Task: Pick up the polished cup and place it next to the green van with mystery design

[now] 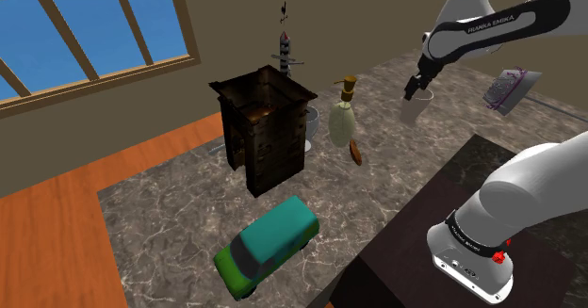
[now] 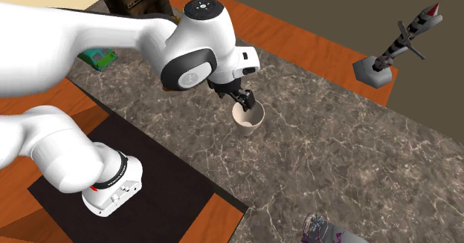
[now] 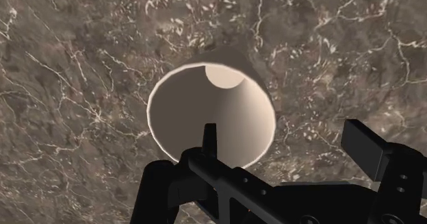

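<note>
Legible text: "FRANKA EMIKA" on the arm (image 1: 499, 22), shoulder view. The print on the base joint ring is too small to read, and I can't make out any markings on the van (image 1: 269, 245).

Gripper (image 3: 287, 130) is released, fingers apart. In the wrist view I see one finger over the mouth of the cup (image 3: 205, 99) and the other outside it, with the rim wall between them. Can't tell if either touches.

Cup is pale, upright on the marble table (image 1: 377, 198), directly under the gripper and well apart from the van.

View differences:
- Wrist view looks down to the cup's bottom.
- Shoulder view shows the whole van in front of a dark box (image 1: 264, 132), a bottle (image 1: 341, 120) beside the box, and a pouch (image 1: 507, 89) near the cup.
- Second exterior view gives just a corner of the van past the arm, plus a rocket (image 2: 405, 39) on a grey base at the table's corner.
</note>
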`<state>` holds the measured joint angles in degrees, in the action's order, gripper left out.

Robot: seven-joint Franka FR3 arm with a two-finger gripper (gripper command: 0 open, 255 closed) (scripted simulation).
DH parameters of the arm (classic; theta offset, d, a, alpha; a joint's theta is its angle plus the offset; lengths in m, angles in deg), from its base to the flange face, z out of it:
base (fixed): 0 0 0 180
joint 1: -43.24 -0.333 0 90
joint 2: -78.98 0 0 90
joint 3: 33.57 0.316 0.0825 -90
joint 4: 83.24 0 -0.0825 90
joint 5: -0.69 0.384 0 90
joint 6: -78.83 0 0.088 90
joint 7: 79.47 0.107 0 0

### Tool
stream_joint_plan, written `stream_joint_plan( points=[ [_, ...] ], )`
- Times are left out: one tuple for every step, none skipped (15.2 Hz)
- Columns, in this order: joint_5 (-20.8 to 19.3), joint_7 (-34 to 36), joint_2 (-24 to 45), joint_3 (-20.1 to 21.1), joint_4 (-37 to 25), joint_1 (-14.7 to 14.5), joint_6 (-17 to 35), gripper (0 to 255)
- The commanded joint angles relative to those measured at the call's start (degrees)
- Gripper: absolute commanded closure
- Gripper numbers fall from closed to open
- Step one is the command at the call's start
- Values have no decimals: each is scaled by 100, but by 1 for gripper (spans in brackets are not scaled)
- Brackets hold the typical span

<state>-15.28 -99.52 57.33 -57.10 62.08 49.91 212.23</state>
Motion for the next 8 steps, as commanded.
stream_joint_plan(
  points=[
    [12, -13, 145, -44, 46, -13, 195, 0],
    [18, -20, 209, -65, 74, -17, 287, 0],
    [29, -34, 314, -98, 114, -25, 431, 0],
    [29, -34, 314, -98, 114, -25, 431, 0],
    [29, -34, 313, -97, 114, -24, 431, 0],
    [29, -34, 313, -97, 114, -25, 431, 0],
    [29, -34, 314, -97, 114, -25, 431, 0],
    [29, -34, 314, -97, 114, -25, 431, 0]
  ],
)
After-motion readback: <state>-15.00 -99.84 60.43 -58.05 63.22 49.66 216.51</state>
